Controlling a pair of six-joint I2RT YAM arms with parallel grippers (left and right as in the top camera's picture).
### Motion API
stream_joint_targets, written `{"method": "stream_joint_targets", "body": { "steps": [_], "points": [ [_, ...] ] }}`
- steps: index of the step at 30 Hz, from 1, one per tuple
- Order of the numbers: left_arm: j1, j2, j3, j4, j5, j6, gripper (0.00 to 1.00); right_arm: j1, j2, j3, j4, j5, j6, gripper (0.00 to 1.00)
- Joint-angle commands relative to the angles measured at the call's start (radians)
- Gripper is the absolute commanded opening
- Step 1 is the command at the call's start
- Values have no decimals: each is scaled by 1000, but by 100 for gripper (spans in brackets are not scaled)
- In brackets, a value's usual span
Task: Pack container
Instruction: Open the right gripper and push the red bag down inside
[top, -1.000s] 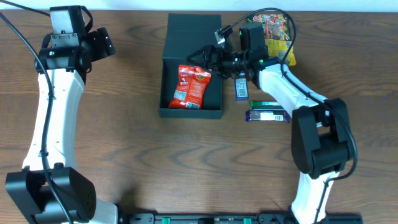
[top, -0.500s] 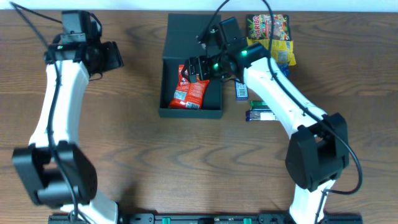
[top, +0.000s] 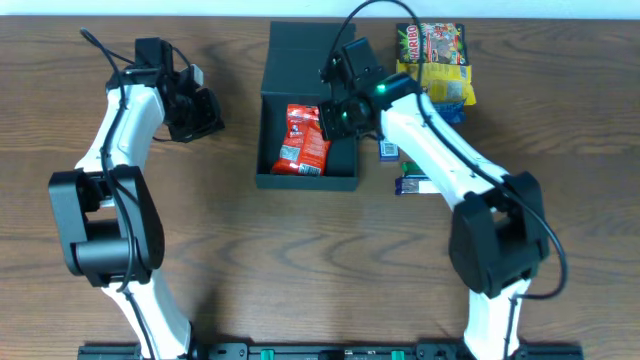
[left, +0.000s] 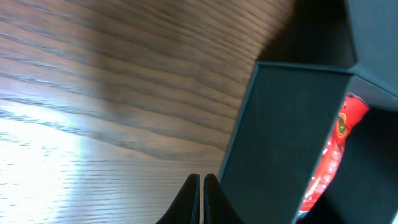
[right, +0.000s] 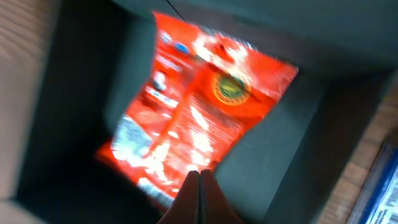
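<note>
The container is a dark, shallow box standing open at the table's upper middle, its lid flap folded back behind it. A red snack packet lies flat inside. My right gripper hangs over the box interior with its fingers pressed together and nothing between them. In the right wrist view that shut gripper sits just above the red packet. My left gripper is shut and empty a little left of the box. In the left wrist view the left gripper is beside the box wall.
To the right of the box lie a red and green Haribo bag, a yellow packet, a small blue packet and a dark bar. The blue packet's edge shows beside the box wall in the right wrist view.
Both grippers have closed from wide open. The left arm has swung right toward the box. The right gripper has moved down over the red packet.
</note>
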Motion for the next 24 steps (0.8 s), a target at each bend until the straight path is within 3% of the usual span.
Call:
{"method": "stream_joint_targets", "body": {
  "steps": [1,24],
  "points": [
    [-37,16,17,-5,-1,-7,6,11,39,5,-16,57,13,1],
    [-94,17,17,-3,-34,-10,6,50,171,5,-42,127,13,1]
  ]
}}
